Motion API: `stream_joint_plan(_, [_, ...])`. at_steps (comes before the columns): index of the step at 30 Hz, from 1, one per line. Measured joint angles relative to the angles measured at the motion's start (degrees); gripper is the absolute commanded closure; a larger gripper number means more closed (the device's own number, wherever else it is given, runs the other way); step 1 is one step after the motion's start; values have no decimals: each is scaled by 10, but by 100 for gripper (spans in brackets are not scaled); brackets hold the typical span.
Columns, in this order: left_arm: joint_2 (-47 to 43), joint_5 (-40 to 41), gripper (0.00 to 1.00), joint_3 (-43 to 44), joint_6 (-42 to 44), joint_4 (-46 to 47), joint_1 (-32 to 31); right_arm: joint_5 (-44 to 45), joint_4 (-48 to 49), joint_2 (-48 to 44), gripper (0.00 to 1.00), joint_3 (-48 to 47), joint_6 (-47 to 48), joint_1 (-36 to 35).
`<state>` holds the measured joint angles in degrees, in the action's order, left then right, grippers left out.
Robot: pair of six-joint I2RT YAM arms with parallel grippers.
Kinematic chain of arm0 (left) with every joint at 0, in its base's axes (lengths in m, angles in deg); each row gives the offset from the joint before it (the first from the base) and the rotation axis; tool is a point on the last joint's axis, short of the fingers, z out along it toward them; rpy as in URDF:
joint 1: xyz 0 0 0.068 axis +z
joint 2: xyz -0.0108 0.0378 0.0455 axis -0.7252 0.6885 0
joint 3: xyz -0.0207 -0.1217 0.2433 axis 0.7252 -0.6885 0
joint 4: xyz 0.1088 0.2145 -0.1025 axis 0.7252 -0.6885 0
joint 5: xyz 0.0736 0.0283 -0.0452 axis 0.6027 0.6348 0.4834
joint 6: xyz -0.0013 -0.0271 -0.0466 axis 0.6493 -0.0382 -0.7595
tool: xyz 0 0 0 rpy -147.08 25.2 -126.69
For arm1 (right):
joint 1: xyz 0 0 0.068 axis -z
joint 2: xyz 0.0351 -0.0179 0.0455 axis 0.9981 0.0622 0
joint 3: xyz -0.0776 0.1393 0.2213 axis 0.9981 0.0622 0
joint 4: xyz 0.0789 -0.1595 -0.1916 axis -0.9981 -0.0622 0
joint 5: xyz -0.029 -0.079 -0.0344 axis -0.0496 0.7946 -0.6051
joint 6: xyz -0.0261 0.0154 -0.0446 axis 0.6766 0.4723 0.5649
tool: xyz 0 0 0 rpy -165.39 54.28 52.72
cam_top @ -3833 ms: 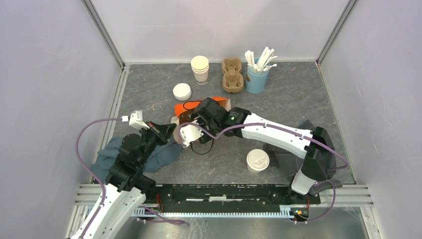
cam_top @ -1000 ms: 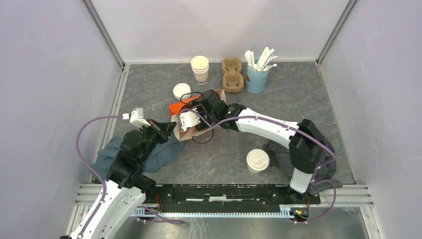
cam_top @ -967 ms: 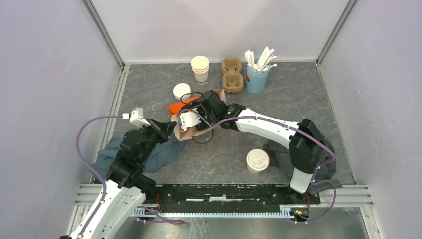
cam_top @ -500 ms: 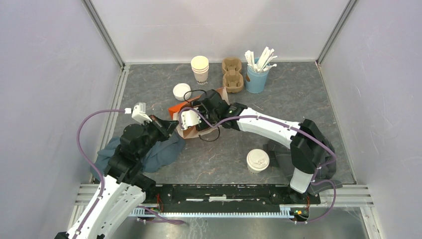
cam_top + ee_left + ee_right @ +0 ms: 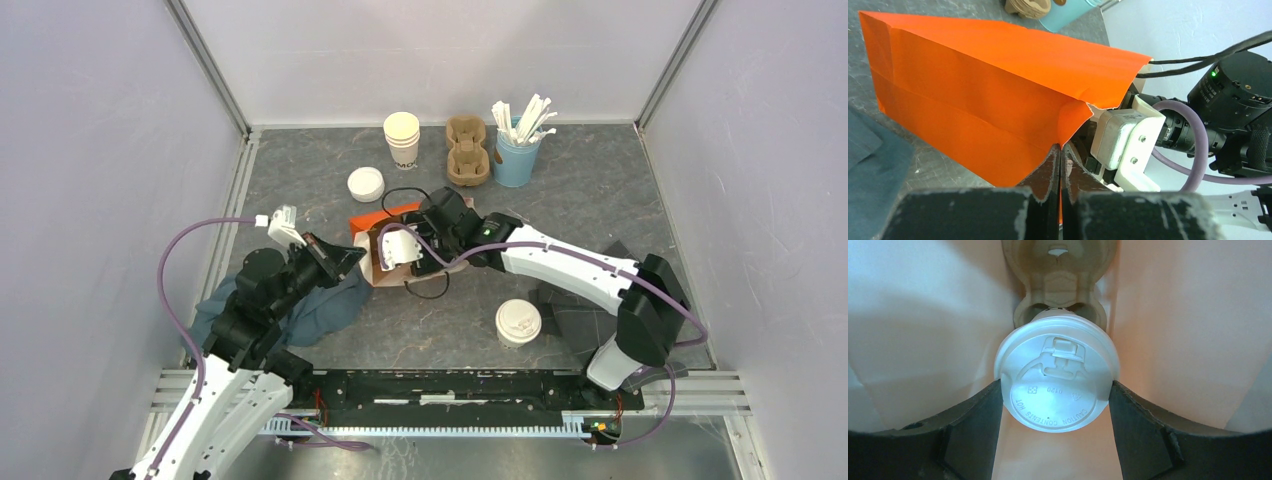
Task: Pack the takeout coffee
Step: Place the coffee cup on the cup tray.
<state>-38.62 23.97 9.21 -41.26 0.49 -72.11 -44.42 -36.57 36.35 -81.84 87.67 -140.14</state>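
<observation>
**Packing stage, first cup inside the bag.** The first lidded cup (image 5: 1057, 385) sits inside the orange bag (image 5: 973, 100), at the near socket of a pulp carrier (image 5: 1058, 270); whether it is fully seated cannot be told. The right tool (image 5: 1055, 400) is clamped on it, one finger against each side of the lid. The left tool (image 5: 1059, 165) is closed tight on the bag's paper rim, holding the mouth open. The second lidded cup (image 5: 518, 322) stands on the bench (image 5: 600, 190), well apart from the bag.

*Hazards.* The pinch on thin paper could slip or tear, and the mouth would then fold onto the right tool. A cup let go before it seats could tip. Too hard a squeeze could pop the lid. On the way out, the right tool could catch a black cord handle (image 5: 428, 290) and drag the bag.

*Views.* Only the right wrist view shows the bag's interior, with cup and carrier. Only the left wrist view shows the rim pinch up close. Only the top view shows the second cup.
</observation>
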Motion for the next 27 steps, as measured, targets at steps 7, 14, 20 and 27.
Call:
stream_joint_plan(7, [2,-38,98,-9,-12,-14,0,-1,1,-31,56,40,-9,0])
stream_joint_plan(14, [2,-49,98,-30,-14,-30,0,11,7,-34,56,48,-6,0])
stream_joint_plan(20, [-3,-49,98,-31,-15,-40,0,21,8,-34,56,48,2,0])
stream_joint_plan(27, [6,-46,98,-16,-15,-62,0,36,7,-44,56,49,9,0])
